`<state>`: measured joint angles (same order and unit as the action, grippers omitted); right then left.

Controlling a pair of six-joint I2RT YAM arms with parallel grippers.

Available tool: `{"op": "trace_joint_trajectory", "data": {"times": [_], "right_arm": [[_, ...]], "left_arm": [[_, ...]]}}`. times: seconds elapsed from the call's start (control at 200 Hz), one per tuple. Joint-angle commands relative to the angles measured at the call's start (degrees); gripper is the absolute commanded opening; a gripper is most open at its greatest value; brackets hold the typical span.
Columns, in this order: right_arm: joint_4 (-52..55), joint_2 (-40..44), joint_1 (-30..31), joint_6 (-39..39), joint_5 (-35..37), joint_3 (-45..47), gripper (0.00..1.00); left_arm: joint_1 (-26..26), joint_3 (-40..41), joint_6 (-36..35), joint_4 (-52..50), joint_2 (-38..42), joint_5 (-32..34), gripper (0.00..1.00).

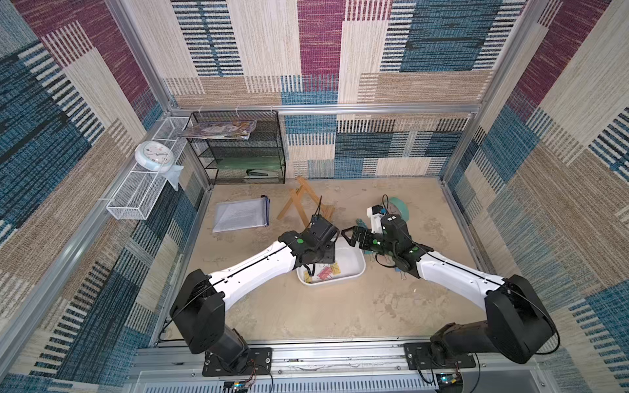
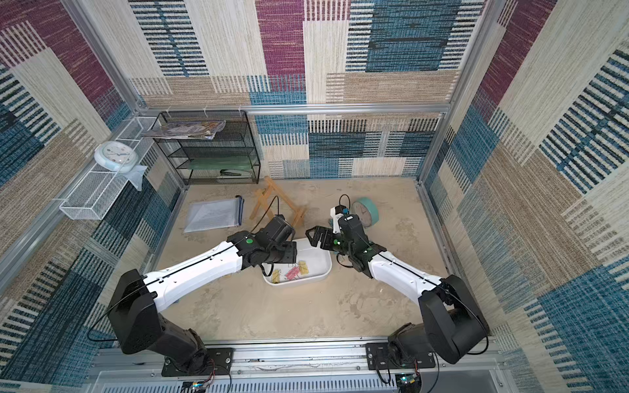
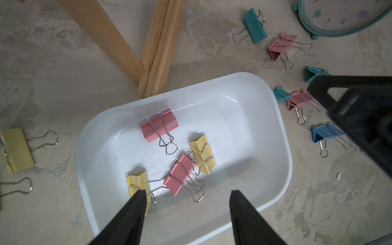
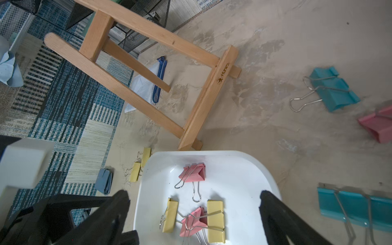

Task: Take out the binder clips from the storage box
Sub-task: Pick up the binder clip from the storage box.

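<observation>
Binder clips (image 1: pixel 325 273) are lying in a pink and yellow cluster inside the storage box (image 1: pixel 352 267), which is sitting on the table (image 1: pixel 340 313) in both top views. The left arm (image 1: pixel 258 268) and right arm (image 1: pixel 452 275) are leaning over it, and the left wrist is covering its own fingers there.

The left wrist view is filling that in: the left gripper (image 3: pixel 187 201) is hanging over the box, fingers well apart with nothing between them, one tip overlapping a yellow clip (image 3: pixel 137 180). Two pink and two yellow clips are resting in the box; teal, pink and blue ones are lying on the table past one end, near a teal clock (image 3: pixel 339 21).

The right wrist view is showing the right gripper (image 4: pixel 195 196) spread wide and empty above the box, a wooden easel (image 4: pixel 212 93) sitting just beside the rim, and, past the other end, two yellow clips with a grey-blue case (image 4: pixel 104 180) that the left wrist view is missing.
</observation>
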<state>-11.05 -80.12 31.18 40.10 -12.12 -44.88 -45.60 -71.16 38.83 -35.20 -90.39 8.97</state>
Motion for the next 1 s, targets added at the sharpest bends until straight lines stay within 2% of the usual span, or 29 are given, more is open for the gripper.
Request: {"op": "trace_joint_trajectory", "data": {"times": [0.0,0.671,0.871,0.992], "right_arm": [[-1.3,0.0,0.1,-1.9,-2.7,-0.4,0.99],[0.5,-0.3,0.2,-2.7,-5.5,0.6,0.99],[0.8,-0.9,0.3,-1.9,-7.4,0.9,0.99],[2.6,-1.3,0.3,-1.7,-7.5,0.5,0.99]], "left_arm": [[-0.8,-1.1,0.4,0.7,-1.0,1.0,0.68],[-3.5,-8.2,-0.1,-4.5,-10.7,1.6,0.78],[-3.9,-9.3,-0.7,-5.6,-13.5,2.1,0.80],[-3.9,-10.3,-1.5,-7.0,-15.7,2.7,0.77]]}}
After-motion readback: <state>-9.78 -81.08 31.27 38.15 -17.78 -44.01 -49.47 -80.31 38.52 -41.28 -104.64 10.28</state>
